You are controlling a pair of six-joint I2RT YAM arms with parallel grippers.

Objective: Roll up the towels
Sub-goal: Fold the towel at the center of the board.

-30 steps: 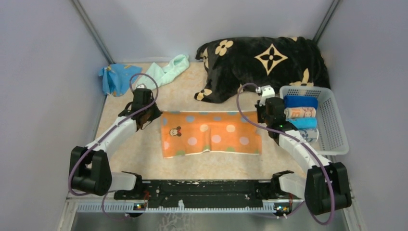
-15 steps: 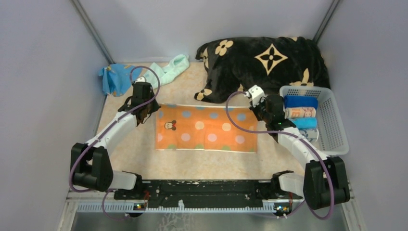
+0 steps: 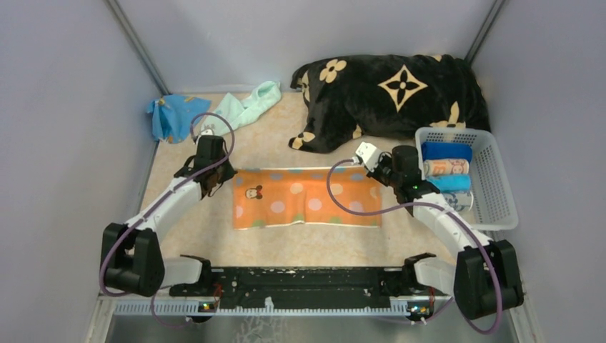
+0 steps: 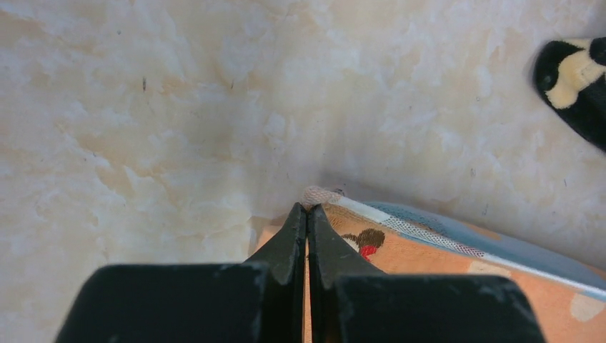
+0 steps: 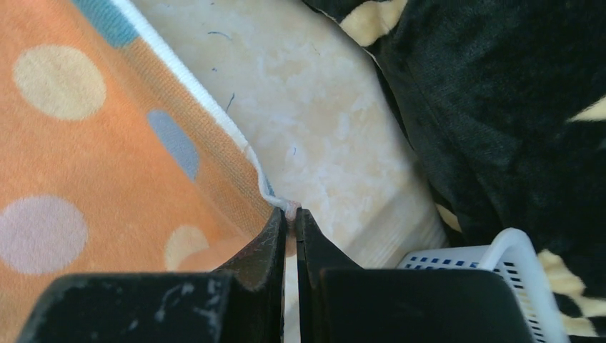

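We see the orange towel [image 3: 307, 206] spread on the table [image 3: 271, 143] between the two arms, long side running left to right, pale dots and a small mouse print [image 3: 253, 192] near its left end. Its near edge looks a bit wavy.

The left gripper [image 4: 306, 214] sits at the far left corner of the orange towel. Its jaws are pressed together with the corner pinched between the tips, and a bit of white hem pokes out just past them. The rest of the cloth trails off to the right under the fingers [image 4: 282, 250].

The right gripper [image 5: 289, 218] is at the far right corner, jaws together, clamped on the hem, with a small nub of the edge showing at the tips. How much cloth is actually between the jaws is hard to tell, probably only the edge. The towel runs away to the left of the jaws here, with bare table just beyond.

A mint green towel [image 3: 250, 106] and a blue towel [image 3: 170, 116] lie crumpled at the far left of the table, well apart from both grippers. Rolled towels [image 3: 446, 168] sit in the white basket [image 3: 500, 193], just right of the right gripper. The black blanket [image 3: 393, 93] is heaped at the back, touching the basket's far side.
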